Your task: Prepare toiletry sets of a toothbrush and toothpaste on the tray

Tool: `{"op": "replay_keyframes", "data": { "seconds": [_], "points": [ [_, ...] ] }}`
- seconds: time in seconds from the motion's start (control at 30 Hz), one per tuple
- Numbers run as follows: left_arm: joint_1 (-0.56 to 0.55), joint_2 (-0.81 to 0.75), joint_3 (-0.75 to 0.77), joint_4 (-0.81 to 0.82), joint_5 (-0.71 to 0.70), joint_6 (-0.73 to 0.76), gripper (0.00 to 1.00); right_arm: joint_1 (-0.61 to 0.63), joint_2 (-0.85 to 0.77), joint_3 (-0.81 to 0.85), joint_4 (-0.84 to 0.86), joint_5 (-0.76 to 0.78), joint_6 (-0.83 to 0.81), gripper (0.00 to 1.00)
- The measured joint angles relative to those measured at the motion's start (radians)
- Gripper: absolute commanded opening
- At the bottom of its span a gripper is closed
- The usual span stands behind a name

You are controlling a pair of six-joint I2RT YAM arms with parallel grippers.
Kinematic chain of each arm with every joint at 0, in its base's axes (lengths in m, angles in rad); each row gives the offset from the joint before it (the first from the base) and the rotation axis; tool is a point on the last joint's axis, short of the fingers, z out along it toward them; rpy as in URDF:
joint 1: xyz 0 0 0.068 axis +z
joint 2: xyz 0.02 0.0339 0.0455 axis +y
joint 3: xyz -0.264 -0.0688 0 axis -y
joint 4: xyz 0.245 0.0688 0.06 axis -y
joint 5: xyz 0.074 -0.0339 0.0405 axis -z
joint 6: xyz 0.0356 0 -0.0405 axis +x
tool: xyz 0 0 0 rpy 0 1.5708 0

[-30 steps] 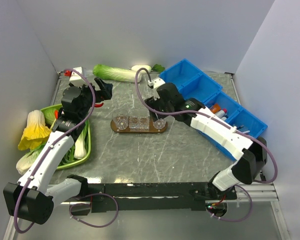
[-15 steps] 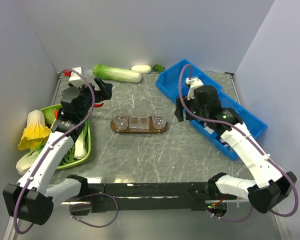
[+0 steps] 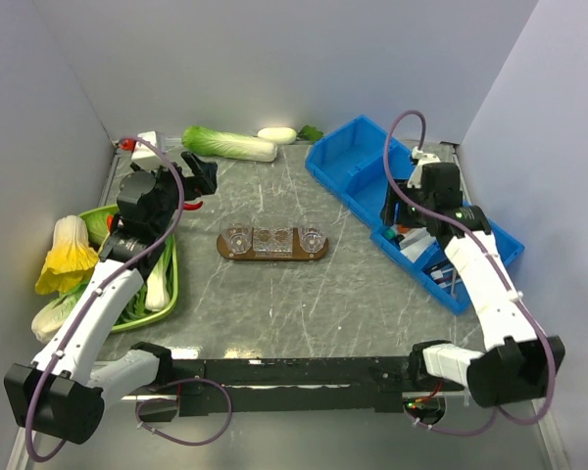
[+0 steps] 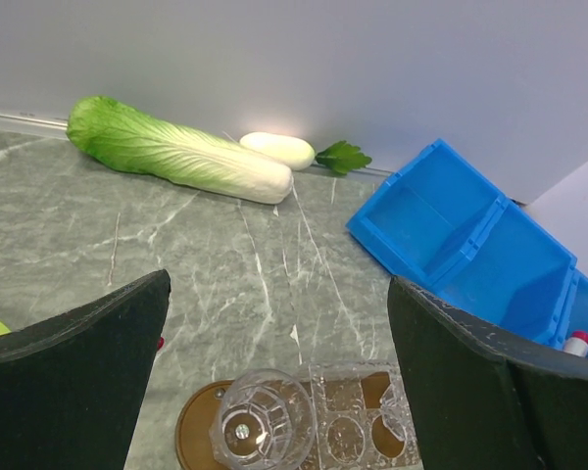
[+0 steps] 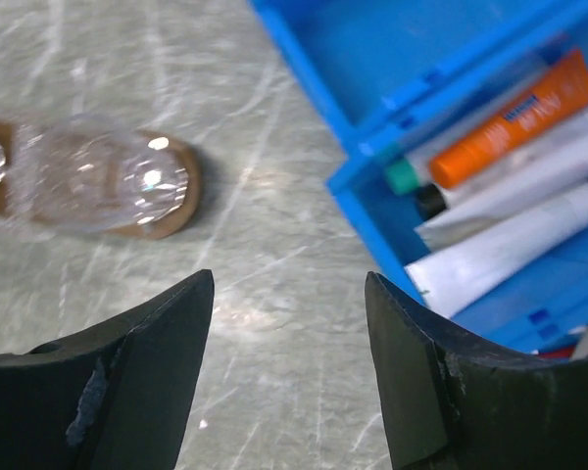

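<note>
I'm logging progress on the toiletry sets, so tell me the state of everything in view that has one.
Left jaws, open, holding nothing.
Right jaws, open, holding nothing.
tray, lying flat, no set on it yet.
clear cups, upright on the tray, empty.
toothpaste, lying on its side in the blue bin, not picked up.
cabbage, lying on its side by the back wall.

Orange toothpaste (image 5: 514, 119), blue bins (image 3: 372, 162)
</note>
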Motion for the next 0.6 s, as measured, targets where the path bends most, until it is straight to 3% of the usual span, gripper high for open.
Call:
{"op": "replay_keyframes", "data": {
  "seconds": [0.23, 0.6],
  "points": [
    [-0.003, -0.007, 0.0, -0.001, -0.029, 0.021, 0.97, -0.13, 0.143, -0.05, 0.077, 0.02, 0.072, 0.65],
    [-0.021, -0.006, 0.0, -0.003, -0.042, 0.026, 0.97, -0.2, 0.331, -0.072, 0.224, 0.116, 0.216, 0.57]
  ]
}}
